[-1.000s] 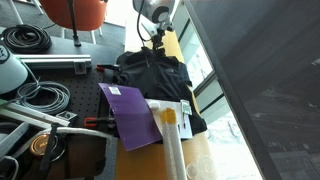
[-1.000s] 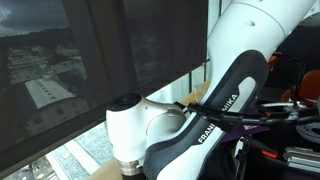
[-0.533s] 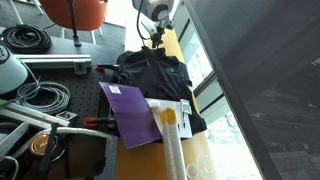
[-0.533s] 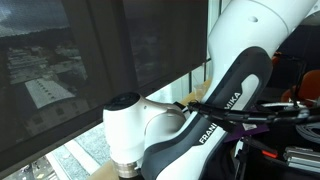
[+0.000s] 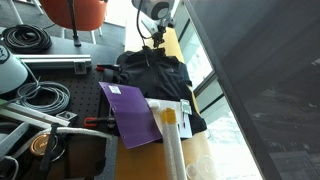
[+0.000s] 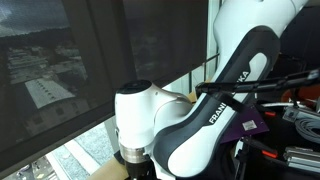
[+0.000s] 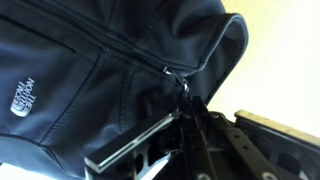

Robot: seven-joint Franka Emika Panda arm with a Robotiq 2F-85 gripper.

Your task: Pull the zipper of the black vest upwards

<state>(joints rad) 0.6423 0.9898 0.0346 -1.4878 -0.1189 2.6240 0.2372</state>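
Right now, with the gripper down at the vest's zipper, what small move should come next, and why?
Probably opening the gripper to let go of the zipper pull. In the wrist view it sits right at the small metal pull on the black vest, and I cannot tell whether the pull is gripped, so pulling now might slip off.

Purple sheet [image 5: 130,110] lies against the black vest [image 5: 155,72]; above it seems open.

Vest [image 5: 152,72] on table [image 5: 138,160], sheet [image 5: 130,112] just before it, cables [image 5: 28,40] well apart
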